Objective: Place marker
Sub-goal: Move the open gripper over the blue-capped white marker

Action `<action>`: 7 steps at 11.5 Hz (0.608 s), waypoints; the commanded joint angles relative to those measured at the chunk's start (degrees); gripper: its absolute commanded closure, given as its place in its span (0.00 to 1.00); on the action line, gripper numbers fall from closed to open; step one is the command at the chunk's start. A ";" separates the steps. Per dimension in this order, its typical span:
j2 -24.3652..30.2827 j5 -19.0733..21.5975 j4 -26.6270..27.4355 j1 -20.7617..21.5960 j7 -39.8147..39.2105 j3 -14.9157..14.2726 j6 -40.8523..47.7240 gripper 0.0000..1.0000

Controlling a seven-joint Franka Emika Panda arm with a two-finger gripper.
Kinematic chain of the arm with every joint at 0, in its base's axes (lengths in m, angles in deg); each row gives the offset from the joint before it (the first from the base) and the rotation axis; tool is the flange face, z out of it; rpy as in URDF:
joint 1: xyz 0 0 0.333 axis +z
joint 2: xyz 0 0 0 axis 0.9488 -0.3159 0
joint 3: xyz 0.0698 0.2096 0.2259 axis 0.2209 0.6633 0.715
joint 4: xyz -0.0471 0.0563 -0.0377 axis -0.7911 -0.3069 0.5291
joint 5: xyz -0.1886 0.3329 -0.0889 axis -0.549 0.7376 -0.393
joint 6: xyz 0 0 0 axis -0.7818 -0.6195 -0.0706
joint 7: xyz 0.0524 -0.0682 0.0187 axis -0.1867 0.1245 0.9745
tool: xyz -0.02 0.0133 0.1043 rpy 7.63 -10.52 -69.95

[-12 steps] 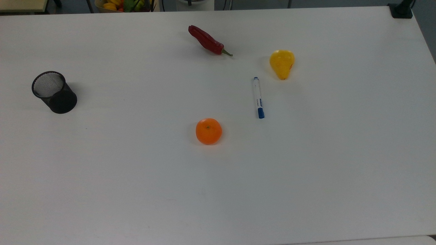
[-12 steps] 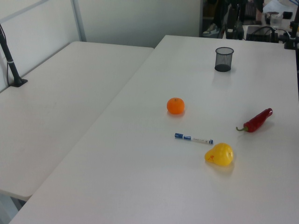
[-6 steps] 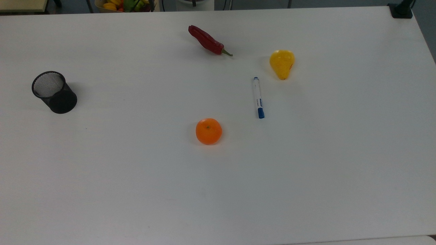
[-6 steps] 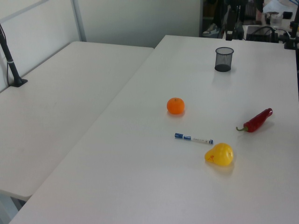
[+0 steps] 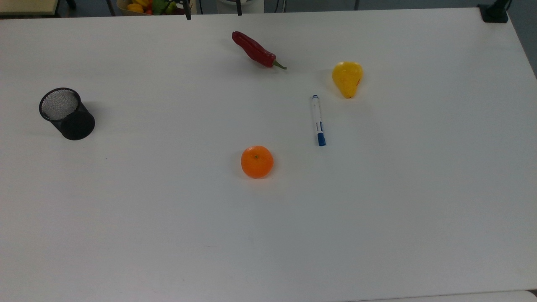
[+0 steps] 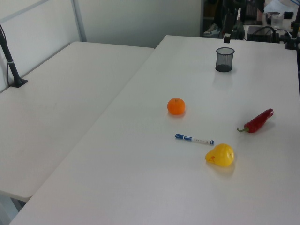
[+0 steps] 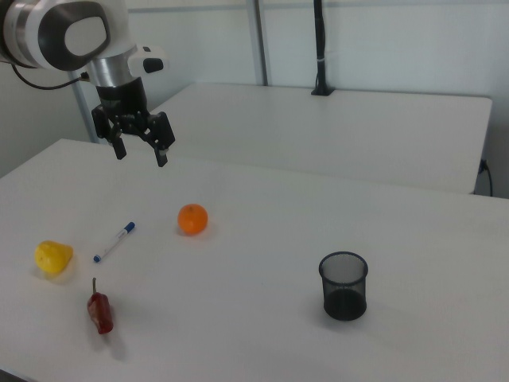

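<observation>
End effector (image 7: 141, 150) wide, empty, just edging into top view's upper edge; marker (image 5: 318, 120) lying untouched mid-table; grasp pending.

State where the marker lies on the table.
In the top view, the marker lies flat between the orange and the yellow pear, touching neither.

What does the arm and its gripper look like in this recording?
The arm has glossy white, rounded segments with a dark grey round joint cap and a black cable trailing off it. The gripper is black, with two slim black fingers on a black hand.
</observation>
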 commanded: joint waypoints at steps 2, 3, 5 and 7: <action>-2.10 0.38 1.82 2.42 -0.79 -0.15 -3.96 0.00; -3.69 0.20 1.99 4.09 1.05 -0.06 -6.94 0.00; -7.20 -0.07 1.90 6.12 9.29 0.72 -11.00 0.00; -10.63 -1.90 1.90 6.04 13.52 5.45 -15.47 0.00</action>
